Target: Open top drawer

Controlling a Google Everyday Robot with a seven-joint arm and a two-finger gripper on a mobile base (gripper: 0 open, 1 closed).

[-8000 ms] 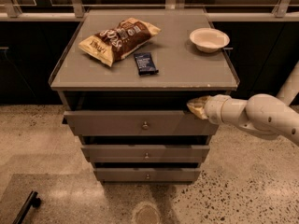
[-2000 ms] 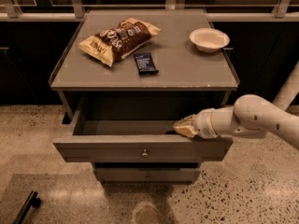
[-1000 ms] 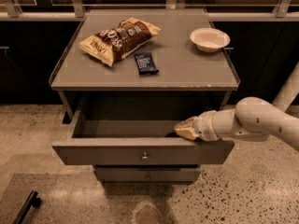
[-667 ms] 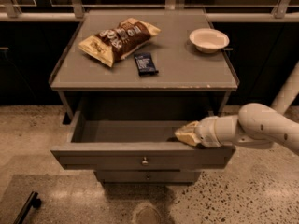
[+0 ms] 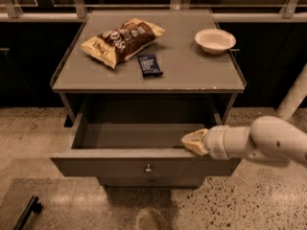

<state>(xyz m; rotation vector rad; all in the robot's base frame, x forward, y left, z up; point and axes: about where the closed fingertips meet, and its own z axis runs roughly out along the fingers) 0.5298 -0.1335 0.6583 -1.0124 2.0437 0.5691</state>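
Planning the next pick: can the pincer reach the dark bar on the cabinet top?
Probably yes: the pincer rests at the open top drawer's front rim; the bar lies uncovered, apart from the chip bag.

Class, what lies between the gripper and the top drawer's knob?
Only bare front of the top drawer, in the camera view; the gripper sits at its rim, right of the knob.

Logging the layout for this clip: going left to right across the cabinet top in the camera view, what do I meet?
In order: chip bag → dark snack bar → white bowl. Lower down, the gripper sits at the right end of the open top drawer, on its front rim.
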